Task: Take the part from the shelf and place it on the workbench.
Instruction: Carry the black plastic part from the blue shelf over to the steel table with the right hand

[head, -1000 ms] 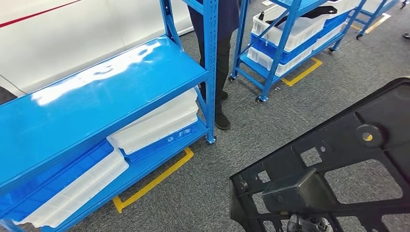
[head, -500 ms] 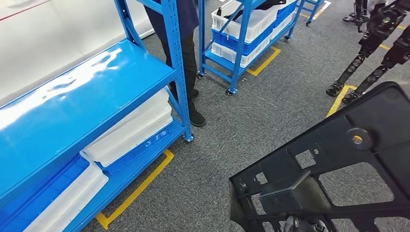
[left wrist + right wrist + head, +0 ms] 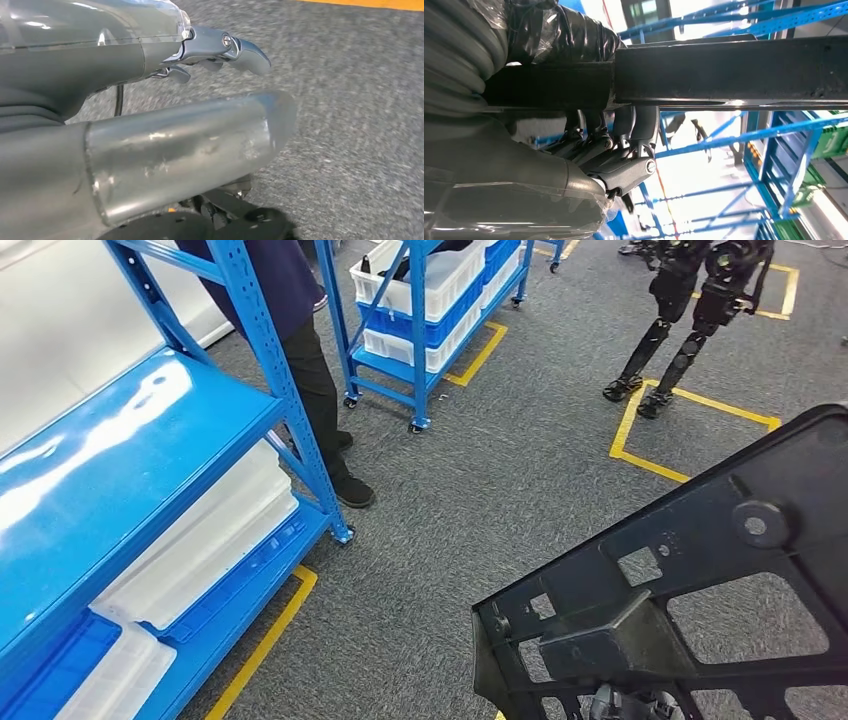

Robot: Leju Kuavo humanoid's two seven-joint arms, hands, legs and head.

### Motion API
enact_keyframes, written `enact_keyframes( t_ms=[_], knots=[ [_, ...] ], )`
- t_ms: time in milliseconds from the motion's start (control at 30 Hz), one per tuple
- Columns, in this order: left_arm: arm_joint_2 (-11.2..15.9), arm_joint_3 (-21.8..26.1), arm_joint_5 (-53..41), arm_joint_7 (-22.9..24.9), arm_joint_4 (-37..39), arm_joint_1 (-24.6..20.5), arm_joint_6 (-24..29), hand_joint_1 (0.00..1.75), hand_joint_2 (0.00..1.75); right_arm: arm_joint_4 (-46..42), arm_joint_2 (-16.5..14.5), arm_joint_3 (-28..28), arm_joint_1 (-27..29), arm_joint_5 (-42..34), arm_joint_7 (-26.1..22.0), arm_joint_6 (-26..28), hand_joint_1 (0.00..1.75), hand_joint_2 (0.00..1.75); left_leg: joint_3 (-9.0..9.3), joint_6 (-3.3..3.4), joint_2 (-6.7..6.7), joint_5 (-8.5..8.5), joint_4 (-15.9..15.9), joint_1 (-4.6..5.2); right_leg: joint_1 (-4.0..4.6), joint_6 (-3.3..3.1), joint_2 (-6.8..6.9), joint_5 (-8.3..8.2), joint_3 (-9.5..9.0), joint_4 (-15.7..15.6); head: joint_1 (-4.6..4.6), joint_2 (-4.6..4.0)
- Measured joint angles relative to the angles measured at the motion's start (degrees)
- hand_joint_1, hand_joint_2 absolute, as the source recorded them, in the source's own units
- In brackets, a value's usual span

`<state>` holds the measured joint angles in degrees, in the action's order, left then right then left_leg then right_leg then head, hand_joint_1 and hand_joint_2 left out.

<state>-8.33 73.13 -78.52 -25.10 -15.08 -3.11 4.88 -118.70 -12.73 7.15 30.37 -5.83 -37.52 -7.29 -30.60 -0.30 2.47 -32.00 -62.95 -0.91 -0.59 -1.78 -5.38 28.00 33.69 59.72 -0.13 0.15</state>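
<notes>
The part (image 3: 700, 580) is a large black plastic frame with cut-out windows, held tilted above the grey carpet at the lower right of the head view. My right hand (image 3: 625, 705) peeks out under its lower edge. In the right wrist view the right hand (image 3: 614, 150) grips a black bar of the part (image 3: 724, 75), fingers wrapped around it. My left hand (image 3: 150, 100) hangs over the carpet holding nothing, its fingers (image 3: 240, 47) stretched out apart from the thumb.
A blue shelf rack (image 3: 120, 460) with white trays (image 3: 200, 540) stands at the left, a person's legs (image 3: 320, 410) behind its post. A wheeled blue rack with bins (image 3: 430, 300) is farther back. Another robot's legs (image 3: 670, 330) stand by yellow floor tape (image 3: 690, 430).
The whole picture has shifted left, so the camera has turned right: the other robot's legs and a yellow floor box came into view. The part keeps its place in my right hand.
</notes>
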Motion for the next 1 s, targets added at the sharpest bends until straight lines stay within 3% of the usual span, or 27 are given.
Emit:
enact_keyframes(
  t_ms=[67, 133, 167, 233, 300, 367, 400, 467, 500, 567, 600, 667, 733, 800, 867, 900, 933, 1000],
  knots=[
    [0.2, -0.1, -0.4, 0.0, 0.0, 0.1, -0.1, 0.00, 0.00, -0.1, -0.1, 0.1, 0.6, 0.4, -0.1, 0.0, 1.75, 1.75, 1.75, 0.29, 2.26, 1.43, 4.7, 0.00, -0.07, 0.53, -1.42, -0.18, 0.39, 0.2, 0.00, 0.00],
    [0.3, -0.2, -0.8, 0.0, 0.0, 0.1, -0.2, 0.00, 0.00, -0.3, -0.1, 0.2, 1.6, 0.6, -0.4, 0.0, 1.75, 1.75, 2.12, 0.52, 1.76, 1.29, 5.6, 0.11, -0.20, 1.41, -2.79, -0.66, 0.91, 0.0, 0.01, 0.00],
    [0.2, -0.4, -0.9, 0.0, 0.0, 0.0, -0.2, 0.00, 0.00, -0.5, -0.1, 0.2, 2.0, 0.7, -0.5, 0.0, 1.75, 1.75, 2.21, 0.82, 1.01, 1.54, 5.8, 0.04, -0.22, 1.76, -2.66, -0.69, 1.10, 0.1, 0.01, 0.00],
    [0.2, -0.7, -1.0, 0.0, 0.0, -0.1, -0.2, 0.00, 0.00, -0.9, -0.1, 0.3, 2.5, 1.0, -0.6, 0.0, 1.75, 1.75, 2.38, 1.54, -0.59, 2.10, 6.5, -0.12, 0.07, 2.20, 0.22, 0.89, 2.21, 2.3, 0.07, 0.00],
    [0.2, -0.8, -1.1, 0.2, 0.0, -0.1, 0.0, 0.00, 0.00, -1.1, -0.1, 0.4, 2.4, 1.2, -0.5, 0.0, 1.75, 1.75, 2.43, 1.97, -2.41, 2.25, 6.8, 0.01, 0.14, 2.46, 3.86, 4.60, 5.17, 8.8, 0.13, 0.00],
    [0.2, -0.9, -1.2, 0.4, 0.0, -0.2, 0.1, 0.00, 0.00, -1.2, 0.0, 0.5, 2.4, 1.1, -0.5, 0.1, 1.75, 1.75, 2.43, 2.09, -4.41, 2.15, 6.8, 0.23, -0.11, 2.77, 4.85, 6.84, 7.87, 14.8, 0.11, 0.00],
    [0.2, -0.9, -1.2, 0.5, 0.0, -0.2, 0.2, 0.00, 0.00, -1.2, 0.0, 0.5, 2.4, 1.1, -0.4, 0.1, 1.75, 1.75, 2.46, 2.08, -5.33, 2.07, 6.7, 0.28, -0.22, 2.87, 5.06, 6.39, 7.84, 15.2, 0.12, 0.00],
    [0.2, -0.9, -1.3, 0.9, 0.0, -0.4, 0.2, 0.00, 0.00, -1.2, 0.0, 0.6, 2.4, 0.8, -0.3, 0.2, 1.75, 1.75, 2.72, 1.92, -6.87, 1.79, 6.7, 0.31, -0.28, 2.83, 6.24, 3.10, 4.37, 9.4, 0.13, 0.00],
    [0.2, -1.0, -1.4, 1.1, 0.0, -0.5, 0.2, 0.00, 0.00, -1.2, 0.1, 0.6, 2.4, 0.6, -0.2, 0.3, 1.75, 1.75, 2.92, 1.74, -7.49, 1.58, 6.6, 0.40, -0.09, 2.62, 7.81, 1.79, 2.03, 5.3, 0.13, 0.00],
    [0.2, -1.0, -1.4, 1.3, 0.0, -0.5, 0.2, 0.00, 0.00, -1.1, 0.1, 0.7, 2.3, 0.1, 0.0, 0.4, 1.75, 1.75, 3.24, 1.23, -8.51, 1.14, 6.4, 0.67, 0.45, 1.98, 9.94, 0.63, -0.76, 0.2, 0.10, 0.00],
    [0.2, -1.0, -1.4, 1.5, 0.0, -0.5, 0.2, 0.00, 0.00, -1.1, 0.1, 0.8, 2.2, -0.2, 0.1, 0.4, 1.75, 1.75, 3.36, 0.98, -9.03, 1.00, 6.3, 0.81, 0.73, 1.70, 10.15, 0.79, -0.93, -0.4, 0.09, 0.00],
    [0.2, -1.0, -1.4, 1.7, 0.0, -0.6, 0.2, 0.00, 0.00, -1.1, 0.1, 0.8, 2.3, -0.7, 0.2, 0.2, 1.75, 1.75, 3.60, 0.51, -9.87, 0.68, 6.3, 0.78, 0.72, 1.15, 8.69, 0.49, -0.72, -0.7, 0.09, 0.00],
    [0.2, -1.0, -1.4, 1.9, 0.0, -0.6, 0.2, 0.00, 0.00, -1.1, 0.1, 0.8, 2.2, -1.0, 0.3, 0.1, 1.75, 1.75, 2.94, 0.01, -7.68, -1.04, 4.4, 0.50, 0.41, 0.44, 7.37, 0.06, -0.70, -1.2, 0.09, 0.00],
    [0.2, -1.0, -1.3, 1.9, 0.0, -0.4, 0.1, 0.00, 0.00, -1.1, 0.1, 0.9, 2.1, -1.0, 0.4, 0.1, 1.75, 1.75, 0.06, -0.33, -4.09, -4.77, -2.1, 0.26, 0.28, -0.05, 6.00, -0.22, -0.60, -1.4, 0.08, 0.00],
    [0.2, -1.0, -1.3, 2.0, 0.0, -0.2, 0.1, 0.00, 0.00, -1.0, 0.1, 0.9, 2.0, -1.0, 0.5, 0.1, 1.75, 1.75, -3.34, -0.52, -2.93, -7.33, -9.2, 0.20, 0.33, -0.21, 4.38, -0.30, -0.48, -1.3, 0.07, 0.00],
    [0.2, -1.0, -1.3, 2.0, 0.0, -0.1, 0.1, 0.00, 0.00, -0.9, 0.1, 0.9, 2.0, -1.0, 0.6, 0.1, 1.75, 1.75, -3.99, -0.56, -2.85, -6.95, -10.2, 0.17, 0.35, -0.20, 3.52, -0.30, -0.48, -1.2, 0.08, 0.00],
    [0.1, -1.0, -1.3, 2.0, 0.0, -0.1, 0.1, 0.00, 0.00, -0.9, 0.1, 0.9, 2.0, -1.0, 0.8, 0.1, 1.75, 1.75, -3.60, -0.58, -2.70, -5.37, -8.9, 0.11, 0.34, -0.17, 2.62, -0.28, -0.50, -1.0, 0.07, 0.00],
    [0.1, -1.0, -1.2, 2.0, 0.0, -0.1, 0.1, 0.00, 0.00, -0.8, 0.1, 0.9, 2.0, -1.0, 1.0, 0.1, 1.75, 1.75, -0.77, -0.51, -0.97, -1.02, -1.9, -0.17, 0.28, 0.05, 0.94, -0.17, -0.49, -0.6, 0.08, 0.00]
  ],
)
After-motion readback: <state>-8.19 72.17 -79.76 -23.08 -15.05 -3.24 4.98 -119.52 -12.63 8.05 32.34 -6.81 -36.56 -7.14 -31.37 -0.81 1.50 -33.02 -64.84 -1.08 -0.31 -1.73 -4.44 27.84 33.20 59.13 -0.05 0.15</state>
